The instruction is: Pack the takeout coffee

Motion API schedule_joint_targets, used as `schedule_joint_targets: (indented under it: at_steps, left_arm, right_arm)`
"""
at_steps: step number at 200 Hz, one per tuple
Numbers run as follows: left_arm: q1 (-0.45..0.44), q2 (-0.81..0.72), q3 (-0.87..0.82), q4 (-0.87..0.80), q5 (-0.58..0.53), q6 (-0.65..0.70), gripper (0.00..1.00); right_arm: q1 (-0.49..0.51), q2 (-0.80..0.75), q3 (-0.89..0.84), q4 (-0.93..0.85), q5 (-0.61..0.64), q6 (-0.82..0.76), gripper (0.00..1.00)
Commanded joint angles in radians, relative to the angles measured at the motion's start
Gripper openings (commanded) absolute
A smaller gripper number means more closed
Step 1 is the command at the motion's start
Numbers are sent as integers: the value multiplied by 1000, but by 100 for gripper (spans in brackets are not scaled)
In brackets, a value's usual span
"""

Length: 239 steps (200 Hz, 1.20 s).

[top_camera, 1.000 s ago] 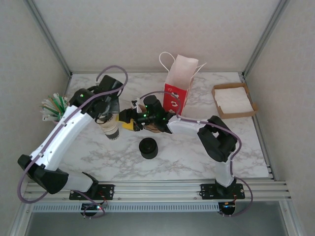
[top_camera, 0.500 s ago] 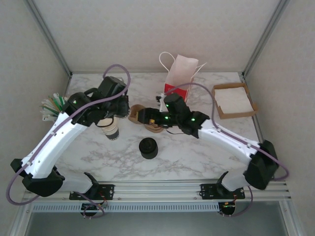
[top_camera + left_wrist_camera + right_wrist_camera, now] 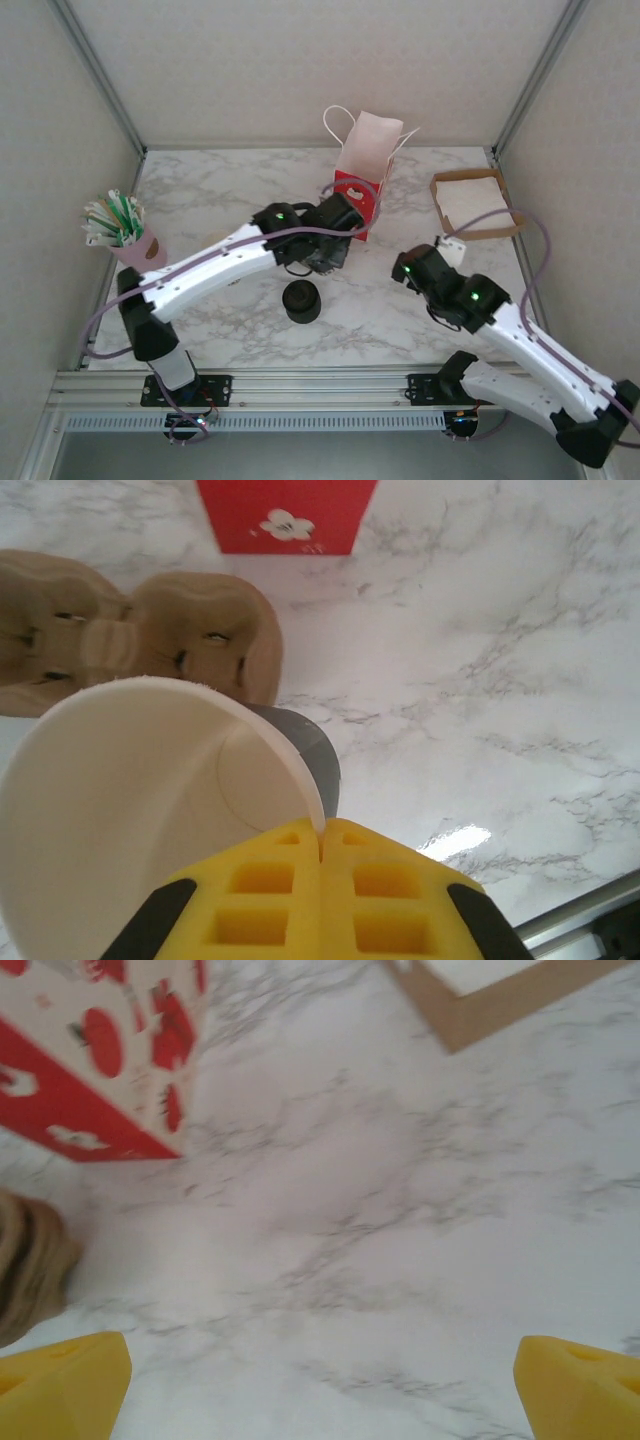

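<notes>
Pinching the wall of the paper cup (image 3: 130, 810), the left gripper (image 3: 321, 832) has both yellow ribbed fingers (image 3: 285, 845) pressed together on the rim. Cup mouth faces the lens; long axis runs away from it toward the tabletop (image 3: 480, 680), tilted. Smooth white inside, grey band outside. Cup is on near side of the red bag (image 3: 285, 515), w/ a moulded brown pulp carrier (image 3: 170, 630) btwn them, offset left. Contact w/ table: cannot tell.

R wrist view: right gripper (image 3: 320, 1385) has its fingers wide apart over glossy, grey-veined white marble. Bag is upper left, w/ a cardboard tray (image 3: 480, 1015) corner to its right and the carrier at left edge.

Top view: bag stands at centre back, white top, red base, loop handles. Tray, lined white, is right of bag. A round black lid sits on near side of bag. Pink cup of green-white straws (image 3: 120, 225) is far left of it. Pale textured wall panels (image 3: 300, 70), aluminium posts, rail (image 3: 320, 385) at near edge.
</notes>
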Motion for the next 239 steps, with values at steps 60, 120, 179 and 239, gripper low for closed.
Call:
schedule_joint_targets:
  at_steps: [60, 120, 179, 239]
  left_arm:
    - [-94, 323, 166, 30, 5, 28, 0]
    - [-137, 446, 274, 18, 21, 31, 12]
    - [-145, 381, 266, 31, 2, 19, 63]
    - [-109, 45, 42, 168, 5, -8, 100]
  right_arm:
    - [-22, -108, -71, -47, 79, 47, 99]
    - [-22, -118, -78, -57, 65, 52, 99]
    - [-22, -120, -41, -77, 54, 22, 99]
    - [-22, 14, 137, -86, -73, -230, 99]
